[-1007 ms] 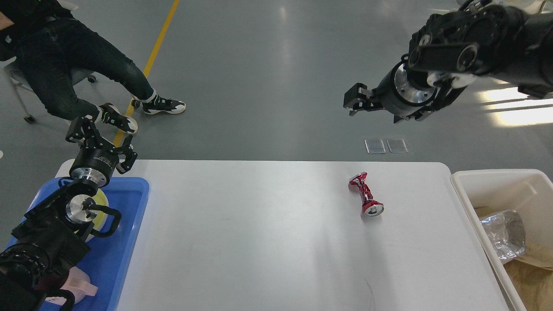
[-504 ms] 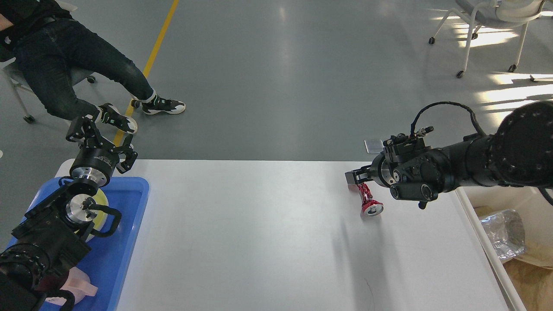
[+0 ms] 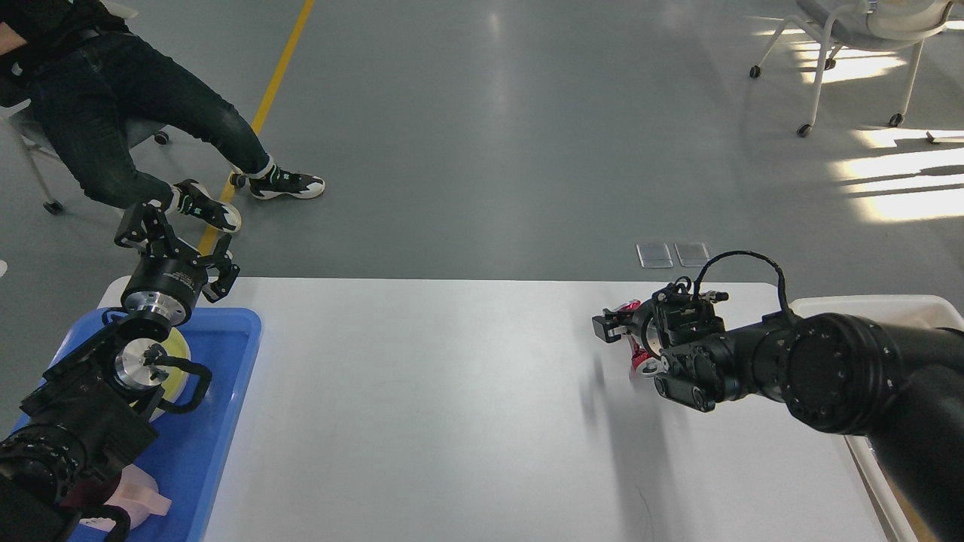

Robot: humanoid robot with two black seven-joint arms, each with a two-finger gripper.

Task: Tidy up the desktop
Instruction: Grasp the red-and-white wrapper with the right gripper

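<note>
The desktop [image 3: 422, 391] is a wide white tabletop. A crushed red can [image 3: 639, 362] lies on it at the far right, mostly hidden behind my right arm. My right gripper [image 3: 614, 325] sits low over the can's far end, right at it. Its fingers are dark and open, and they do not hold the can. My left gripper [image 3: 178, 242] hangs open and empty above the far end of the blue tray [image 3: 226, 391], at the table's left edge.
The blue tray holds a yellow round object [image 3: 178, 352] and a pink item [image 3: 139, 498]. A white bin's rim [image 3: 866, 304] shows at the right edge behind my arm. A seated person [image 3: 135, 113] is beyond the left corner, and a chair [image 3: 851, 30] stands far right.
My right arm has swung down from high above the floor to table level and its gripper has reached the red can. The left arm has not moved.
</note>
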